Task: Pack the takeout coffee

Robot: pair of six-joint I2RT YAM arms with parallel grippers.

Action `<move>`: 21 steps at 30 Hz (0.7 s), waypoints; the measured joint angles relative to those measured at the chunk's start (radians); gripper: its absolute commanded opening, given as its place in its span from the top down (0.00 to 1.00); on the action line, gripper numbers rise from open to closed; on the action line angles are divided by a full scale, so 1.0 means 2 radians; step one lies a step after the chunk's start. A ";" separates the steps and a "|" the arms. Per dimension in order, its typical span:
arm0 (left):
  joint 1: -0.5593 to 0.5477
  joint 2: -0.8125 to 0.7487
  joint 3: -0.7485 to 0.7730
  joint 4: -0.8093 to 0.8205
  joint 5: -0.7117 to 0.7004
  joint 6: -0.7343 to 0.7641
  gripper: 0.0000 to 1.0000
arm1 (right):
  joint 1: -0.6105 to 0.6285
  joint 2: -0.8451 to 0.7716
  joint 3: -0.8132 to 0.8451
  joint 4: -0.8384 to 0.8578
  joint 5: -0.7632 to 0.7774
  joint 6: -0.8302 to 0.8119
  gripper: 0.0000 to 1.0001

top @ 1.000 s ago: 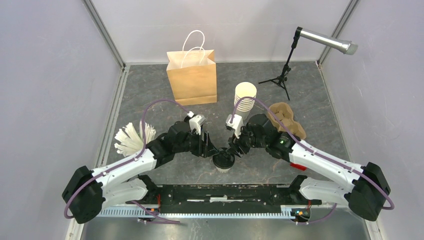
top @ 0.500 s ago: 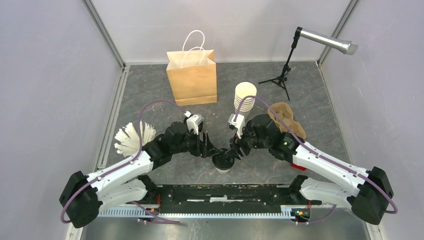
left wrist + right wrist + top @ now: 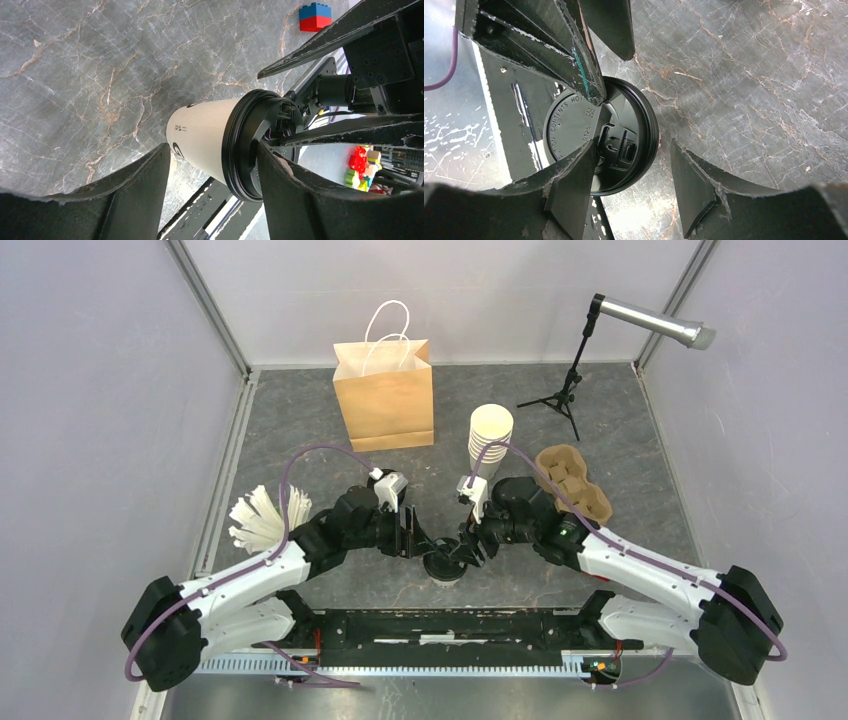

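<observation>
One takeout coffee (image 3: pixel 445 567) stands upright, near and central, between two grippers. The left gripper (image 3: pixel 214 149) is spread wide, one finger across the black lid (image 3: pixel 569 125). The right gripper (image 3: pixel 631 145) is also spread, one fingertip over the lid's rim, clasping nothing. Farther right lies one cup carrier (image 3: pixel 575 480). Beyond it are one stack of lidless cups (image 3: pixel 490 430) and one paper bag (image 3: pixel 385 400), whose inside is unseen.
</observation>
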 measured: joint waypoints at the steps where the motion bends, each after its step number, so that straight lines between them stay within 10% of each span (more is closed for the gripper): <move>1: 0.000 0.000 -0.001 0.000 0.001 -0.003 0.26 | 0.000 0.000 -0.003 0.006 -0.001 0.002 0.38; 21: 0.000 -0.021 -0.046 0.043 0.016 -0.064 0.31 | 0.000 -0.011 -0.030 0.048 -0.002 0.013 0.41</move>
